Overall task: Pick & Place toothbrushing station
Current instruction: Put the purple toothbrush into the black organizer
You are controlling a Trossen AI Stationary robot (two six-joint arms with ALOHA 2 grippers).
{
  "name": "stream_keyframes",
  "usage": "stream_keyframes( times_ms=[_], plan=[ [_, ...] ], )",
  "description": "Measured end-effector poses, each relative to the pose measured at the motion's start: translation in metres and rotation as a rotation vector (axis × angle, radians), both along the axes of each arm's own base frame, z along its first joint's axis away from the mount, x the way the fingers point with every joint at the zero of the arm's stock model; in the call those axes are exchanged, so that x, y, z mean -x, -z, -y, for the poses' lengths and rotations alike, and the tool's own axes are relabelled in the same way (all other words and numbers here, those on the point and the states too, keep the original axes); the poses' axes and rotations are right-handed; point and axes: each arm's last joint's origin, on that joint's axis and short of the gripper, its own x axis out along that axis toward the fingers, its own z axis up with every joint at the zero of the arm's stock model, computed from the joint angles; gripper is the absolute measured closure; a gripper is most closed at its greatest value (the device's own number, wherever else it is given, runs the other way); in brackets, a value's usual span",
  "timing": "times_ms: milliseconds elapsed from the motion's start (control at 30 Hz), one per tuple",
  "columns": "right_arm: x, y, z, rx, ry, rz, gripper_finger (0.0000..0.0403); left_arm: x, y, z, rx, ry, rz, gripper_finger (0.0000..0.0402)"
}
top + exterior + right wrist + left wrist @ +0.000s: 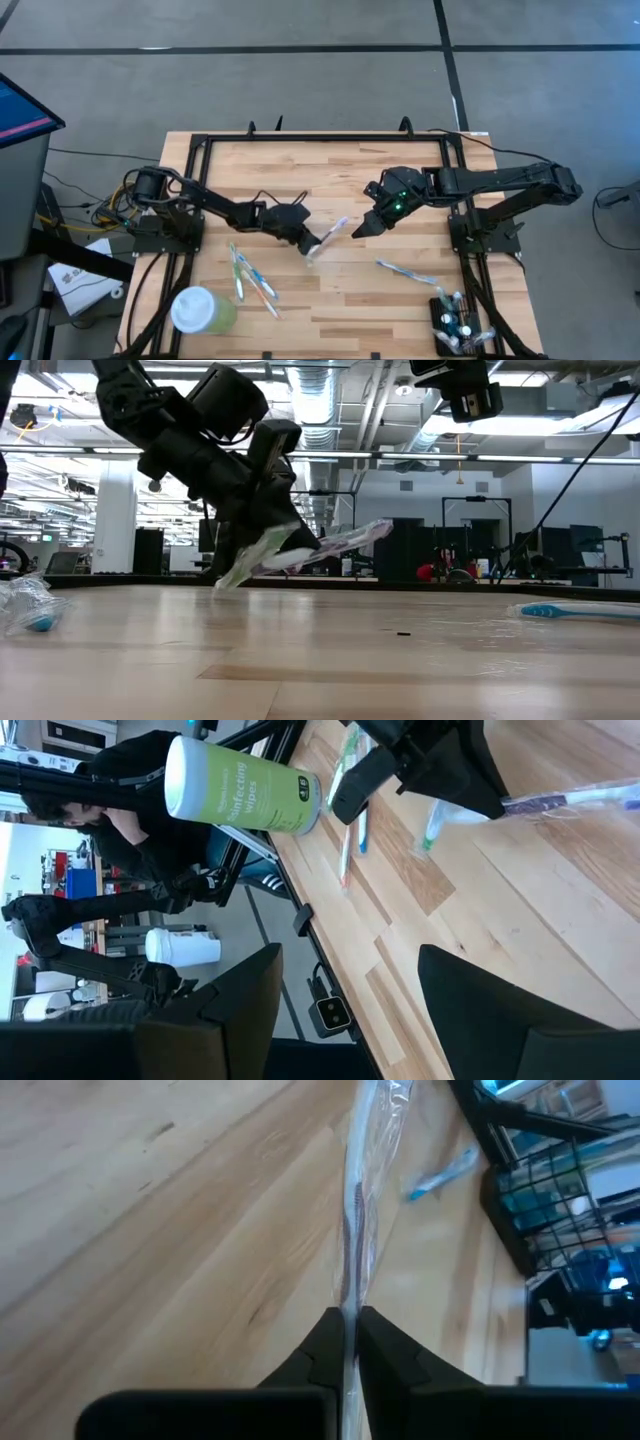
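i have the left gripper [312,243] near the middle of the wooden table [330,170], its fingers pinched shut on a toothbrush in a clear wrapper [330,236]. in the low view the wrapped brush [320,547] hangs tilted above the boards, one end raised toward the right arm and the other drooping down by the left gripper [262,538]. from the left wrist camera i see the wrapper [358,1210] running straight out from between the two closed fingertips [325,1342].

the right gripper [366,226] hovers well above the raised end of that brush and to its right, jaws spread wide and holding nothing. in the right wrist view its two fingers [245,995] stand well apart, with the left arm and its brush across the table.

the toothbrushing station [458,326] sits at the table's front right corner, a small black rack with a few items standing in it (i can't make out which ones). a blue toothbrush [405,270] lies loose on the table between the right gripper and the station. on the left side, a few more toothbrushes [252,275] lie together near the front, and just beside them stands a pale green wipes canister with a white lid [202,310]
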Motion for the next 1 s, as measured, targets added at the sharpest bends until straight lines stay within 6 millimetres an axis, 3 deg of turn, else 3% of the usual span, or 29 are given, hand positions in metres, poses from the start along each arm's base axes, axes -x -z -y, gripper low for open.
stream_keyframes(
  times_ms=[400, 1000],
  plan=[
    [0.0, 0.0, 0.0, -0.002, -0.001, 0.0, 0.0177, 0.0, 0.0, -0.013, -0.058, -0.038, -0.001, 0.0398],
    [0.0, 0.0, 0.0, 0.005, -0.007, -0.002, 0.0177, 0.001, 0.0, -0.003, -0.251, -0.164, 0.0, 0.0401]
  ],
)
